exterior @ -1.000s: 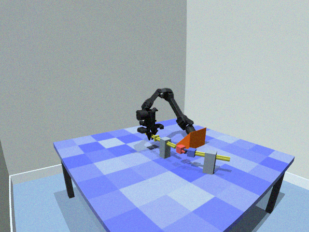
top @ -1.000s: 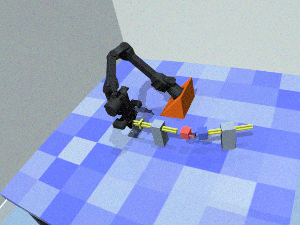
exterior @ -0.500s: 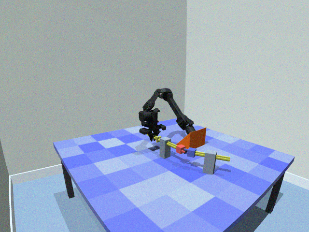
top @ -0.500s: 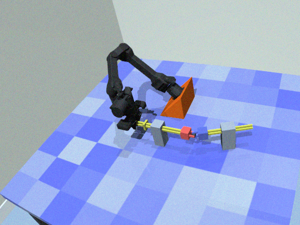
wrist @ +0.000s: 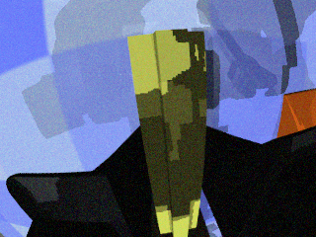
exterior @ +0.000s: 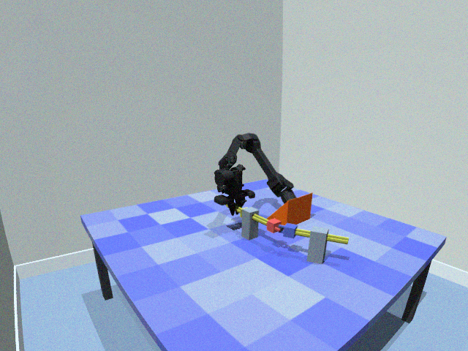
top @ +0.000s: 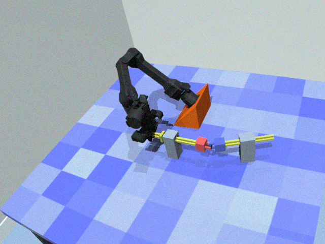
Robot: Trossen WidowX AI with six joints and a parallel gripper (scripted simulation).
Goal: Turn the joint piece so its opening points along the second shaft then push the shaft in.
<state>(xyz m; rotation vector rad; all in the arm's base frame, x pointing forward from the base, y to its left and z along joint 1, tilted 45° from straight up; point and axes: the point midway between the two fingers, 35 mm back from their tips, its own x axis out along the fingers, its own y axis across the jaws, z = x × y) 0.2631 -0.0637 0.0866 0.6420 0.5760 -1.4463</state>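
The second shaft (top: 186, 141) (exterior: 259, 218) (wrist: 146, 64), yellow and ridged, runs through the left grey block (top: 171, 147) (exterior: 249, 228). Its right end meets the red joint piece (top: 201, 144) (exterior: 273, 225); how deep it sits inside is hidden. Its yellow collar (top: 162, 136) is at or very close to the block's left face. The joint piece is hinged to a blue part (top: 219, 144) (exterior: 289, 230) on the first shaft (top: 264, 138) (exterior: 337, 238), held in the right grey block (top: 247, 149) (exterior: 317, 246). My gripper (top: 151, 135) (exterior: 232, 211) is shut on the second shaft left of the collar.
The orange wedge-shaped base (top: 203, 110) (exterior: 299, 209) (wrist: 296, 114) stands behind the shafts, with the black arm (top: 152, 69) (exterior: 266, 162) arching from it to the left. The checkered table (top: 167, 210) (exterior: 241, 321) lies beneath. The blocks stand in a row in front of the base.
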